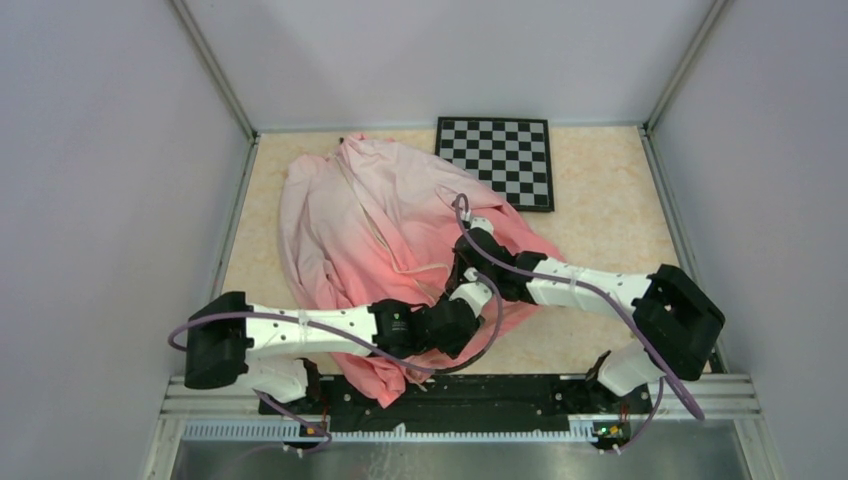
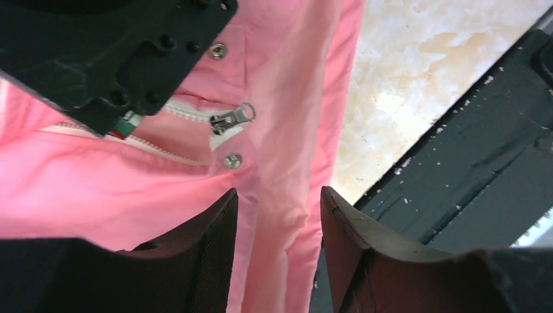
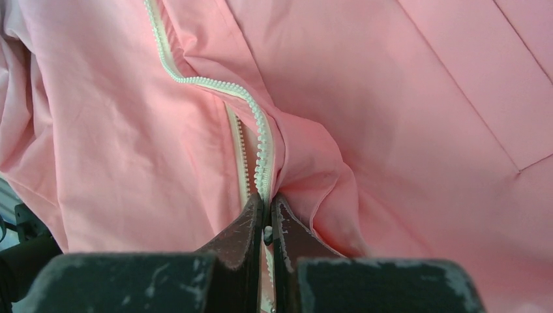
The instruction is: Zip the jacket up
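Pale grey walls with aluminium corner posts close in a beige speckled stone-look tabletop (image 1: 610, 225). In the top view a large thin fabric jacket (image 1: 350, 215), pale pink at the collar and deepening to coral pink at the hem, lies crumpled from upper centre down to the lower centre of the frame, its hem spilling over the black base plate (image 1: 500, 390). A black-and-white chequered board (image 1: 500, 160) sits at upper centre right, its near corner just beside the cloth. The two white-and-black arms come in from lower left and lower right, and the left gripper (image 1: 462, 318) and right gripper (image 1: 466, 272) meet close together over the coral part; their fingers cannot be told apart here.

In the left wrist view coral cloth fills the left and centre; the left gripper (image 2: 279, 195) stands open, its dark fingers (image 2: 209, 241) at the bottom edge either side of a hanging fold. A metal zipper slider with a ring pull (image 2: 231, 119) sits at the end of the white zipper (image 2: 173, 151), between two round metal snap studs (image 2: 233, 160); the black body of the right gripper (image 2: 104, 52) fills the upper left. A small green, red and white patch under it is too small to read.

In the right wrist view the right gripper (image 3: 267, 210) is pinched tight on the white zipper (image 3: 261, 140), at lower centre; the teeth curve away to the upper left across pink cloth.
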